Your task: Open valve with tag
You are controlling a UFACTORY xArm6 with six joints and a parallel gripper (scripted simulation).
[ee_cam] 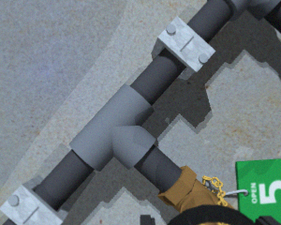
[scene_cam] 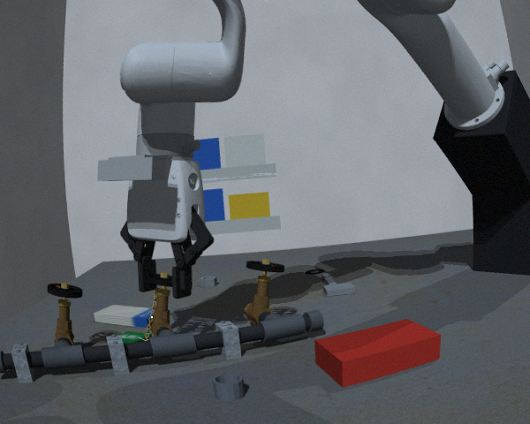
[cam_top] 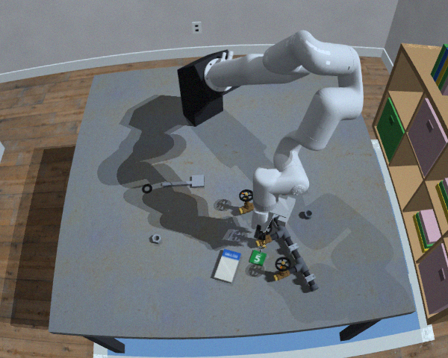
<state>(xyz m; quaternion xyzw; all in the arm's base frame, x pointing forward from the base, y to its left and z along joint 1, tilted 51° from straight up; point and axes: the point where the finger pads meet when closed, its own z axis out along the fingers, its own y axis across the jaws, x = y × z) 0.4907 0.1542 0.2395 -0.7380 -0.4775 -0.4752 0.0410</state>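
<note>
A dark pipe (cam_top: 298,262) (scene_cam: 178,345) (ee_cam: 113,133) lies on the table and carries three brass valves with black handwheels. The middle valve (cam_top: 261,242) (scene_cam: 161,311) (ee_cam: 184,189) has a green tag (cam_top: 257,257) (scene_cam: 131,336) (ee_cam: 268,187) chained to it, marked "OPEN 5". My gripper (cam_top: 263,231) (scene_cam: 163,279) stands upright over this valve and is shut on its handwheel. The far valve (cam_top: 248,199) (scene_cam: 265,266) and the near valve (cam_top: 278,263) (scene_cam: 64,291) stand free on either side. In the wrist view only the handwheel's dark rim shows at the bottom edge.
A white and blue notepad (cam_top: 226,265) (scene_cam: 119,315) lies beside the tag. A red block (scene_cam: 377,349) and a grey ring (scene_cam: 229,387) (cam_top: 306,214) lie near the pipe. A flat grey tool (cam_top: 185,181), a black ring (cam_top: 147,185) and a nut (cam_top: 154,237) lie farther left. A shelf unit (cam_top: 425,154) stands at the right.
</note>
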